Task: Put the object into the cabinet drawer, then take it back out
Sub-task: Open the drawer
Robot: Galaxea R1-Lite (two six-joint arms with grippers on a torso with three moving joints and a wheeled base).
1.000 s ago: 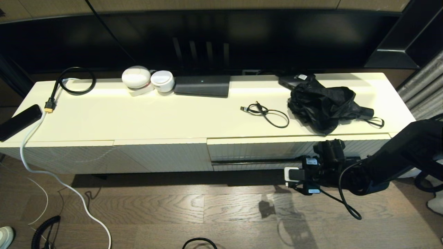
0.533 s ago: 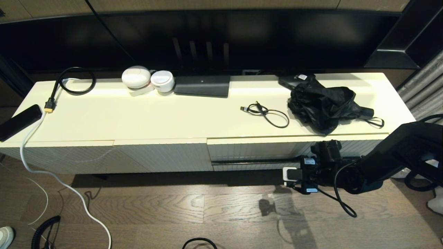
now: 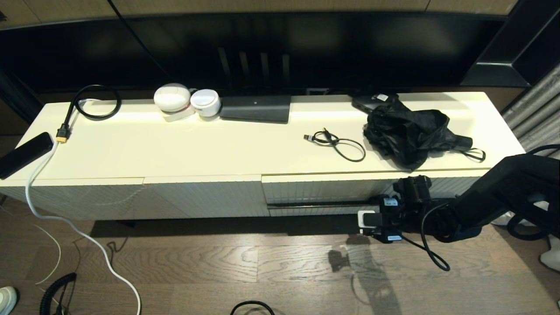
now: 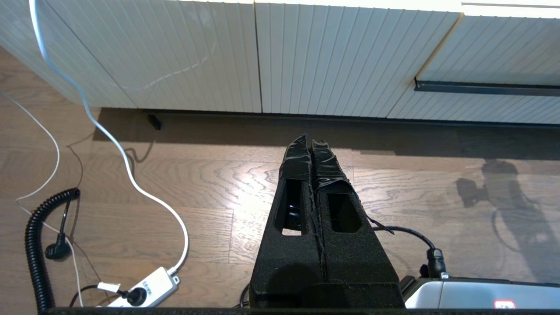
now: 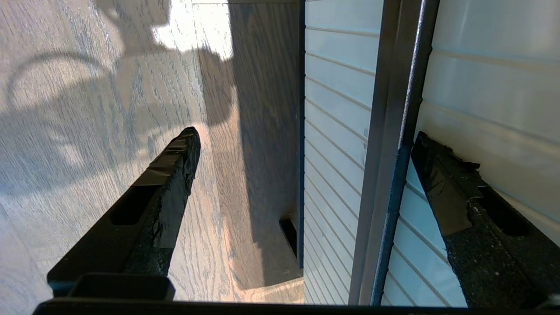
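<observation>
Here the cabinet drawer (image 3: 323, 192) is sitting closed in the lower right of centre of the head view, its ribbed cream front flush with the neighbouring panels and its thin black handle bar (image 3: 321, 204) running along beneath it. The right gripper (image 5: 306, 144) is reaching in low from the right edge of that view, its fingers spread wide apart and straddling the bar: one finger is lying against the ribbed front behind it, the other is hanging out over the wooden floor (image 3: 271, 262). Nothing is being held. On the cabinet top (image 3: 197, 148), a crumpled black bag (image 3: 411, 131) is lying right of a small coiled cable (image 3: 339, 144). The left gripper (image 4: 309, 144) is hanging over the floor, fingers pressed together.
</observation>
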